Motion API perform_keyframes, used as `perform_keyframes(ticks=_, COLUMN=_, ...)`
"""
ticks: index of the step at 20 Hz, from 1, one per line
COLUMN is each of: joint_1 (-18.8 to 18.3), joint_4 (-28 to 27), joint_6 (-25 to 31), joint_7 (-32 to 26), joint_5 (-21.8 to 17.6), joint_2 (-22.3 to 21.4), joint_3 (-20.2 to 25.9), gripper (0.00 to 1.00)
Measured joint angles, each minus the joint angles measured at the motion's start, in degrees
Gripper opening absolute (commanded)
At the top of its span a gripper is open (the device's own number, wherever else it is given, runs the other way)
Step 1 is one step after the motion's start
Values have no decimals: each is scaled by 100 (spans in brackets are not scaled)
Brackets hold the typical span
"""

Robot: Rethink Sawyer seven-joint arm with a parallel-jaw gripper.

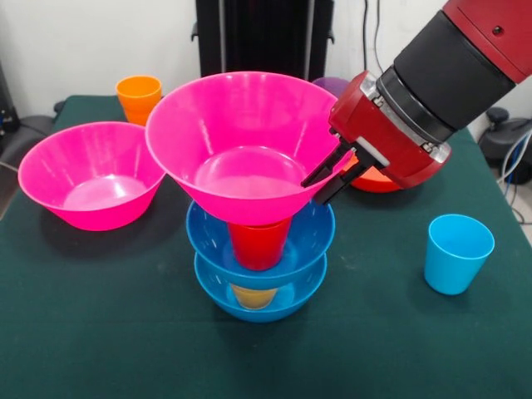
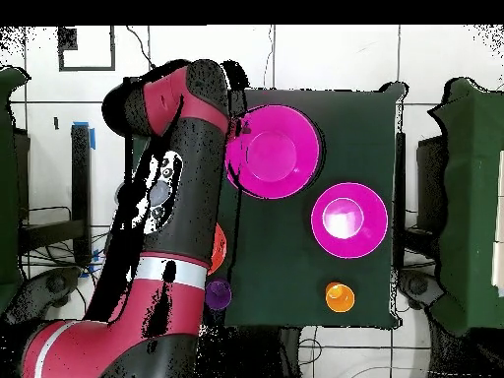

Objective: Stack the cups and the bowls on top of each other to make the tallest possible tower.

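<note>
The tower stands mid-table in the front view: a blue bowl [image 1: 274, 309] holding a yellow cup [image 1: 253, 296], a second blue bowl [image 1: 208, 241] holding a red cup [image 1: 259, 243], and a large pink bowl [image 1: 241, 141] on top, tilted. From above only this pink bowl [image 2: 274, 153] shows. My gripper [image 1: 329, 179] is at its right rim, one black finger inside the rim and one outside, shut on it. A second pink bowl [image 1: 90, 174] [image 2: 348, 219] sits apart. A light blue cup [image 1: 457, 253] stands alone on the right.
An orange cup [image 1: 139, 96] [image 2: 340, 295] stands at the far left. A purple cup [image 1: 332, 84] [image 2: 218, 293] and the orange-red bowl [image 1: 376, 181] [image 2: 218, 251] lie partly behind my arm. The table [image 1: 100, 332] has a dark green cloth.
</note>
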Motion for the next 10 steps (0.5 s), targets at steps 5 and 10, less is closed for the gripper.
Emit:
perform_keyframes(ticks=5, joint_1=2, joint_4=1, joint_6=0, joint_7=51, joint_5=1, joint_2=2, joint_3=-3, gripper=0)
perform_keyframes(ticks=10, joint_1=7, joint_4=1, joint_6=0, joint_7=51, joint_5=1, joint_2=5, joint_3=-11, gripper=0)
